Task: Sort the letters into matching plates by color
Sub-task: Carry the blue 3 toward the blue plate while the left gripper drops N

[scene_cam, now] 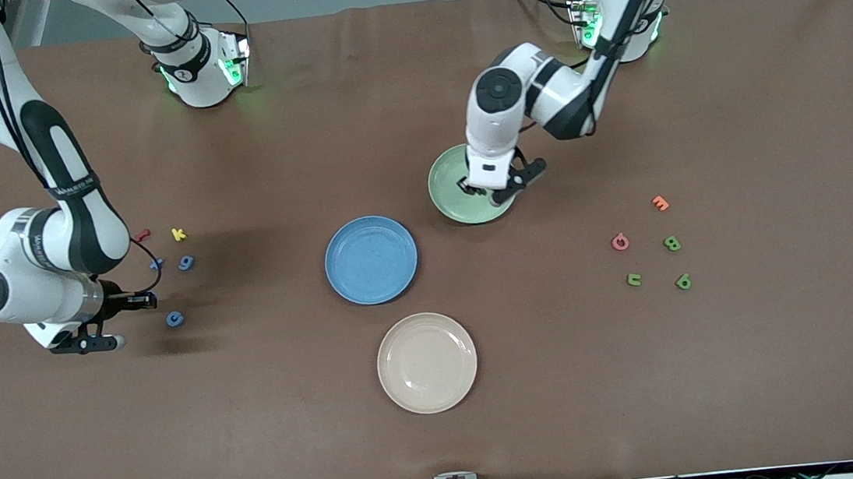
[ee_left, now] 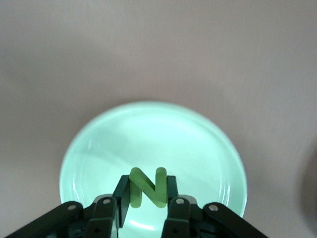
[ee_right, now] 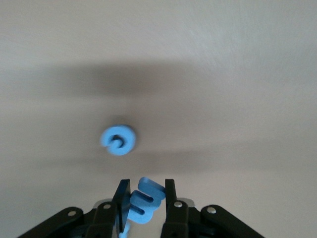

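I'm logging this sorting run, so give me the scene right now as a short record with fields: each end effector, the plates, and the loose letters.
left end effector: shut on green letter N, over green plate
right end effector: shut on blue letter, above table near blue letter C
blue plate: holds no letters
beige plate: holds no letters
loose green letters: three, at left arm's end, e.g. B
loose blue letters: at right arm's end, e.g. g
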Robot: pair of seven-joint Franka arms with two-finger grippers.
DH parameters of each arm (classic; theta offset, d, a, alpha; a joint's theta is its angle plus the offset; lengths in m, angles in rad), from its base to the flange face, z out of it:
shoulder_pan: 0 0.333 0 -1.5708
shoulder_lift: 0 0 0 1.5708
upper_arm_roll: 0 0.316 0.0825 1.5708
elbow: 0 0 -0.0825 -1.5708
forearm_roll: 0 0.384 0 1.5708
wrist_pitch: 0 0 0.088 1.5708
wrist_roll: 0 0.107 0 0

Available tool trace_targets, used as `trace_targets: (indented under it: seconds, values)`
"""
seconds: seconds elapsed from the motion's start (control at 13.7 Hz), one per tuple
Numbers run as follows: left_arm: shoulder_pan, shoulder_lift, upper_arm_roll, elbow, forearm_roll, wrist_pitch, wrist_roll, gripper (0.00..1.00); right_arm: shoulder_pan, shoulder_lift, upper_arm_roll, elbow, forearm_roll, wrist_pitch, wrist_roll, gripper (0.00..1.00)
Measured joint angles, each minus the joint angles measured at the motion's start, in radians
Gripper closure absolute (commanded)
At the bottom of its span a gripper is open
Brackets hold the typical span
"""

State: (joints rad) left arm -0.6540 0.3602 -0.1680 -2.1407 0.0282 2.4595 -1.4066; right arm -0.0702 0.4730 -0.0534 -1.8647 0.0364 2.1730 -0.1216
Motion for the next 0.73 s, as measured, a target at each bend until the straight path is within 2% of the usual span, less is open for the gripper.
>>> trace_targets:
  seconds: [0.07, 0.15, 0.22, 0.29, 0.37, 0.44, 0.73]
  values:
    - [-0.021, 0.010, 0.000, 0.000, 0.000, 0.000, -0.018, 0.94, 0.015, -0.018, 0.001, 0.033, 0.000, -0.055, 0.005, 0.84]
    - [-0.037, 0.020, 0.000, 0.000, 0.000, 0.000, -0.033, 0.86, 0.032, -0.032, 0.002, 0.067, 0.000, -0.107, 0.018, 0.84]
    - [-0.051, 0.028, 0.000, 0.000, 0.000, 0.000, -0.047, 0.70, 0.054, -0.041, 0.003, 0.101, 0.000, -0.155, 0.041, 0.84]
    - [-0.062, 0.035, 0.000, 0.000, 0.000, 0.000, -0.060, 0.44, 0.082, -0.046, 0.004, 0.132, 0.000, -0.195, 0.071, 0.84]
    - [-0.069, 0.040, 0.000, 0.000, 0.000, 0.000, -0.069, 0.09, 0.116, -0.047, 0.006, 0.162, 0.001, -0.226, 0.113, 0.84]
    - [-0.072, 0.044, 0.000, 0.001, 0.000, 0.000, -0.071, 0.00, 0.157, -0.048, 0.007, 0.186, 0.001, -0.243, 0.159, 0.84]
    - [-0.069, 0.048, 0.009, 0.029, 0.000, 0.001, -0.072, 0.00, 0.351, -0.048, 0.013, 0.235, 0.003, -0.249, 0.383, 0.84]
